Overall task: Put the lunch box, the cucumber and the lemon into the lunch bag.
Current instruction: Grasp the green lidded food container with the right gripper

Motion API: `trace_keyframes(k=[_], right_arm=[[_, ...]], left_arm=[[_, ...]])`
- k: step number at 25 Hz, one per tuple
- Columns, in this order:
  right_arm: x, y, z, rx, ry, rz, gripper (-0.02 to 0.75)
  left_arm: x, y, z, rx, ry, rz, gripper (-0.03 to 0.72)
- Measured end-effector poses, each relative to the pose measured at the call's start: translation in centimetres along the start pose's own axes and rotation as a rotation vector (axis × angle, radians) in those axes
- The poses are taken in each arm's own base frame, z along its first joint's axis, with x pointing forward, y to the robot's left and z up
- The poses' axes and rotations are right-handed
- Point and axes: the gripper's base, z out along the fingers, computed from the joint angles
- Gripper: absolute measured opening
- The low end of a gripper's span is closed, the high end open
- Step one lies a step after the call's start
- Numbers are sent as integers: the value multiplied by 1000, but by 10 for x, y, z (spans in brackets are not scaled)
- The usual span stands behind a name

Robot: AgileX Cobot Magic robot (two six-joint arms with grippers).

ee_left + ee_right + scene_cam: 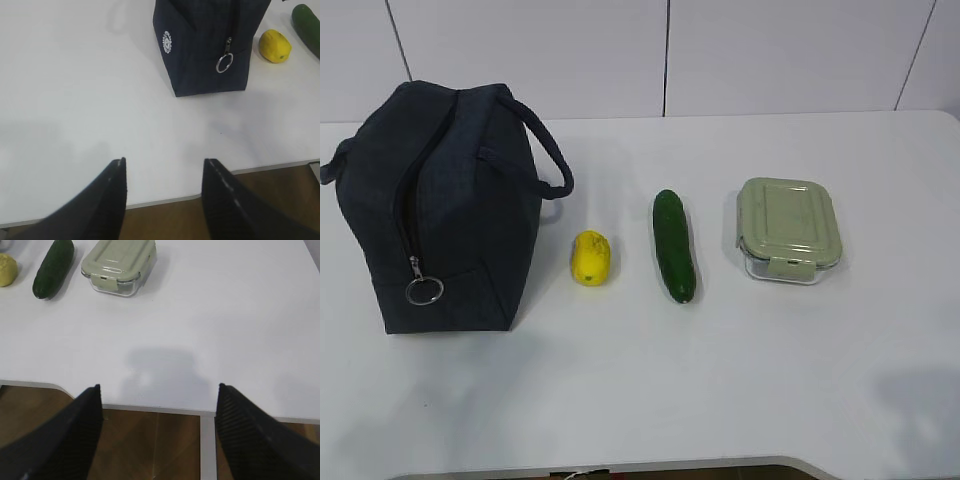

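The dark navy lunch bag (440,205) stands at the left of the white table, zipped, with its ring pull (424,290) hanging at the near end. To its right lie the yellow lemon (590,257), the dark green cucumber (674,245) and the lunch box (788,228) with its sage-green lid. Neither gripper shows in the exterior view. My left gripper (164,161) hangs open and empty over the table's near edge, well short of the lunch bag (207,42). My right gripper (159,386) stands wide open and empty at the near edge, far from the lunch box (119,265).
The white table (650,390) has bare surface in front of the row of objects. Its front edge (150,408) runs just under both grippers, with brown floor below. A pale wall rises behind the table.
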Motion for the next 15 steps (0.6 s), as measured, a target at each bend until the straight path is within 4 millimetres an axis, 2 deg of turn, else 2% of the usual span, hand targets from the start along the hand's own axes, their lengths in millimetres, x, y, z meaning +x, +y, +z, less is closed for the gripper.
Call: trace_keyframes(k=[15], right_arm=[[0, 0, 0, 0, 0, -12, 564]], left_arm=[[0, 0, 0, 0, 0, 0, 351]])
